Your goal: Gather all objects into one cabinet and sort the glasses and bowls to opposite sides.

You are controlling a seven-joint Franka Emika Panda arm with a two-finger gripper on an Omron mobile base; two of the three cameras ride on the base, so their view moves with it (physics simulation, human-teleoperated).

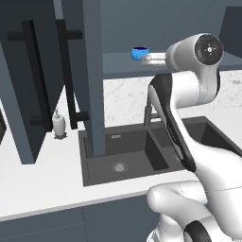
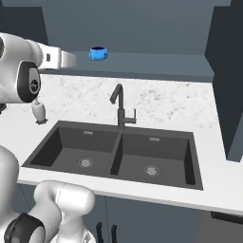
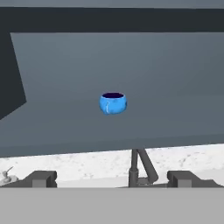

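**A:** Bright blue against slate grey: from the left base view, one small cup (image 1: 139, 53) stands upright on the shelf floor of the open cabinet (image 1: 189, 66), above the marbled backsplash. The arm's wrist reaches toward it at shelf height; the gripper itself is hard to make out there.

**B:** And the doors?

**A:** A door (image 1: 28, 85) with a long black bar handle hangs open at the left, near the pale soap bottle (image 1: 59, 124) on the counter. Below lies the dark double sink (image 1: 142, 156).

**B:** From the right base view?

**A:** Same cup (image 2: 98, 53), squat with a dark inside, alone on the shelf (image 2: 156, 64), well apart from the arm's end. The faucet (image 2: 121, 109) rises beneath it, behind the sink (image 2: 114, 152).

**B:** The hand view?

**A:** The cup (image 3: 113, 103) sits dead centre, mid-depth on the shelf floor. The gripper (image 3: 112, 178) has its jaws spread as wide as they go, holding nothing; the faucet (image 3: 139, 168) shows between the finger tips (image 3: 41, 178).

**B:** What worries you?

**A:** The cup is round-bellied and small. I judge a pinch off-centre could squirt it sideways or tip it. Coming in low, the fingers might catch the shelf's front edge.
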